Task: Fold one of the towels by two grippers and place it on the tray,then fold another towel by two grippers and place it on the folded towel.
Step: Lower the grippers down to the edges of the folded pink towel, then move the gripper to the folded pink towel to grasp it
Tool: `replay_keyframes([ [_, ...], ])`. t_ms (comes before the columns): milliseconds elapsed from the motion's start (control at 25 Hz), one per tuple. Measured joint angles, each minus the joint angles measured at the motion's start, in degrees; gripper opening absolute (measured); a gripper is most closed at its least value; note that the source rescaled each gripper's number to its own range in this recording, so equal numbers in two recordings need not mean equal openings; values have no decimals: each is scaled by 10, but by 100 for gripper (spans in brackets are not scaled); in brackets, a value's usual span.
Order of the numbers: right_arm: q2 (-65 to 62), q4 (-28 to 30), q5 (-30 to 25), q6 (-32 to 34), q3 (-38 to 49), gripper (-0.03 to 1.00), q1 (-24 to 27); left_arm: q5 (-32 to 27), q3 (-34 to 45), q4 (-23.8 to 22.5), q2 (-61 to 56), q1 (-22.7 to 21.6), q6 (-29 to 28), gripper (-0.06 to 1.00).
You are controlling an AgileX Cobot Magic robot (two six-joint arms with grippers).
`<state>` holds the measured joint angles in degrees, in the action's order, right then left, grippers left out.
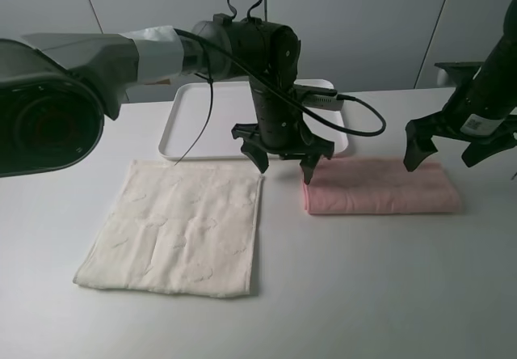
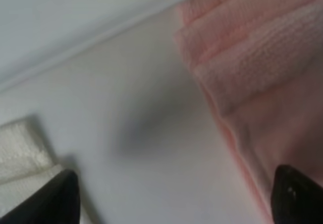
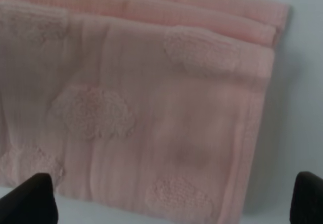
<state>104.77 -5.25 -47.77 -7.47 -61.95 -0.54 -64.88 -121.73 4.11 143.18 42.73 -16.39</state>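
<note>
Folded pink towel [image 1: 380, 189]: left gripper [image 1: 286, 169] spread, straddling its left edge; right gripper [image 1: 442, 161] spread above its right end. Cream towel [image 1: 174, 228] flat, left of it; tray [image 1: 182, 124] behind.

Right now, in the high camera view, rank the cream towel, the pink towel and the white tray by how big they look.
1. cream towel, spread flat, clearly largest.
2. white tray, though it is partly hidden and farther from the camera, so this place is less sure.
3. pink towel, folded into a narrow strip, smallest.
</note>
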Motion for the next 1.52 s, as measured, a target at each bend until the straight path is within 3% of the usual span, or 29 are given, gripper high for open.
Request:
replay_keyframes([
  [640,69,4,-27,4,-33,100,3,-6,-6,1,29,6,-17,98],
  [1160,90,89,-5,46,-35,100,5,-8,-7,-2,29,6,-18,98],
  [1520,115,100,6,48,-35,100,5,-8,-7,-3,29,6,-17,98],
])
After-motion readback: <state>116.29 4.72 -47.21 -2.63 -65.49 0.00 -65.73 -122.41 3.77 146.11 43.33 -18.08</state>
